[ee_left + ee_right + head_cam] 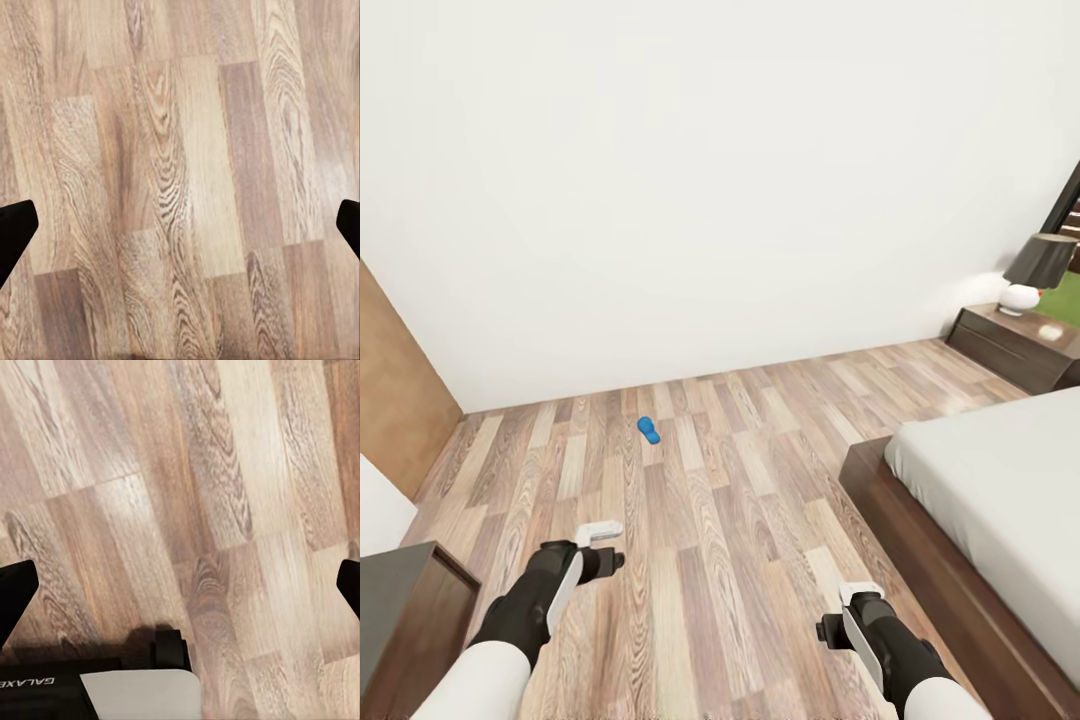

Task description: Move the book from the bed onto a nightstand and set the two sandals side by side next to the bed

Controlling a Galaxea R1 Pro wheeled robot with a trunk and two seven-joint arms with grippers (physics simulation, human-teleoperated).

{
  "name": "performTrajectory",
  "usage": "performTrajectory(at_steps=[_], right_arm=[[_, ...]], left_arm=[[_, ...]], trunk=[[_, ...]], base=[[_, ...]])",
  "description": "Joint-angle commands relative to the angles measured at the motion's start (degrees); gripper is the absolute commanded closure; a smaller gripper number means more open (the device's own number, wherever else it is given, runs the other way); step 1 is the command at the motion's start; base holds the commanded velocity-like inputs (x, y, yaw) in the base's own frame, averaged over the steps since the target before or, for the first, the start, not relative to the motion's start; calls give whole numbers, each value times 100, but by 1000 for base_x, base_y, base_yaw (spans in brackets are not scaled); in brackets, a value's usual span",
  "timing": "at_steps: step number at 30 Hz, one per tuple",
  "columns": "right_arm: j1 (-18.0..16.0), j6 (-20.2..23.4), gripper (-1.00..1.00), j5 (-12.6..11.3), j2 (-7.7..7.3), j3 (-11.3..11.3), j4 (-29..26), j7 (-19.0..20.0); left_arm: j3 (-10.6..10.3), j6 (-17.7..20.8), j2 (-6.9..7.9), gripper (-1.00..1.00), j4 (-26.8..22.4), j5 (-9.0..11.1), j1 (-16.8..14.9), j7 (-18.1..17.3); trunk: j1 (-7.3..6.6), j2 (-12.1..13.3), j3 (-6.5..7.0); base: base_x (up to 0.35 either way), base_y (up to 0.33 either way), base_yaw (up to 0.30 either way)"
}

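We look down from the robot's head into a bedroom with a white wall point(690, 180) and a wood-plank floor point(740, 480). One small blue sandal point(649, 430) lies alone on the floor near the base of the wall, its long axis running roughly away from us toward the wall with a slight tilt; which end is the toe is too small to tell. It sits well ahead of both arms, somewhat nearer the left gripper point(605, 545) than the right gripper point(838, 612), and touches neither. To the right is the bed point(1000, 480), with a dark wooden frame and a plain grey mattress. Beyond it in the far corner stands a dark wooden nightstand point(1010, 345) carrying a lamp point(1035, 272) with a dark shade. A dark cabinet point(405, 610) shows at the lower left edge. In each wrist view the black fingers point(16, 229) sit at opposite edges, spread wide apart over bare planks with nothing between them; the right fingers point(16, 589) look the same. The right wrist view also shows mirrored lettering reading "GALAXEA" on a dark part of the robot.
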Motion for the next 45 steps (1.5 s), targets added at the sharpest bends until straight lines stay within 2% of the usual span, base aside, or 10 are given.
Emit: performTrajectory(at_steps=[1, 9, 10, 12, 16, 22, 27, 28, 29, 45], right_arm=[[-2, 32, -100, -3, 2, -1, -8, -19], [-2, 24, -100, -10, 2, 2, -7, -15], [-2, 22, -100, -18, 2, -1, -3, -5], [-2, 20, -100, -22, 2, 0, -2, 0], [-2, 15, -100, -17, 2, 4, -6, -5], [-2, -7, -100, -23, 2, -2, -8, -1], [-2, -18, -100, -12, 2, 10, -8, -8], [-2, -23, -100, -11, 2, 13, -12, -10], [-2, -20, -100, -10, 2, 13, -36, -12], [-2, -2, -100, 2, -9, 14, -339, 7]], left_arm=[[14, 30, -11, -100, -28, 16, -2, 4], [90, 78, 5, -100, -441, 52, -2, 12], [410, 98, 12, -100, -649, 117, -2, -3], [660, 80, 4, -100, -733, 176, -2, -22], [821, 90, -25, -100, -706, 203, -2, -38], [390, 115, -48, -100, -356, 221, 4, -36], [-139, 124, -43, -100, 1, 176, 6, 25], [-515, 129, -17, -100, 89, 163, 6, 39], [-622, 134, 2, -100, 123, 168, 6, 42], [-697, 574, 99, -100, 186, 206, 6, 66]], trunk=[[0, -3, -15], [0, -3, -87], [0, -3, -96], [0, -3, -114], [0, -3, -150], [0, -3, -204], [0, -3, -249], [0, -3, -256], [0, -3, -264], [0, -3, -370]], base=[[0, 0, 0], [0, 0, 0], [0, 0, 0], [0, 0, 0], [0, 0, 0], [0, 0, 0], [0, 0, 51], [0, 0, 153], [0, 0, 175], [27, 0, 195]])
